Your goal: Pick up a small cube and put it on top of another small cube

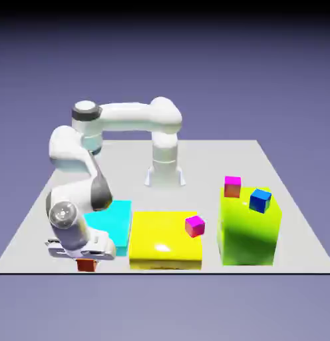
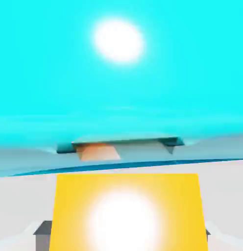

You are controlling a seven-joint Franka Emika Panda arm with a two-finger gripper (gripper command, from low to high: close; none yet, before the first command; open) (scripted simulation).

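small cube point(image 2: 127, 212) (glossy orange top) | fingers point(image 2: 43, 234) clamped on it | table point(image 1: 34, 220)

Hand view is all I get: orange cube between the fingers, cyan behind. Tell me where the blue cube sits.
Observer: The blue cube sits on top of the green block, at the exterior view's right.
Operator: Name what shares that block.
Observer: A magenta cube, up and toward the exterior view's left of the blue one, apart from it.
Operator: Give me what lies on the way there.
Observer: A yellow block, with a second magenta cube on it, stands between the green block and the cyan block beside your orange cube.
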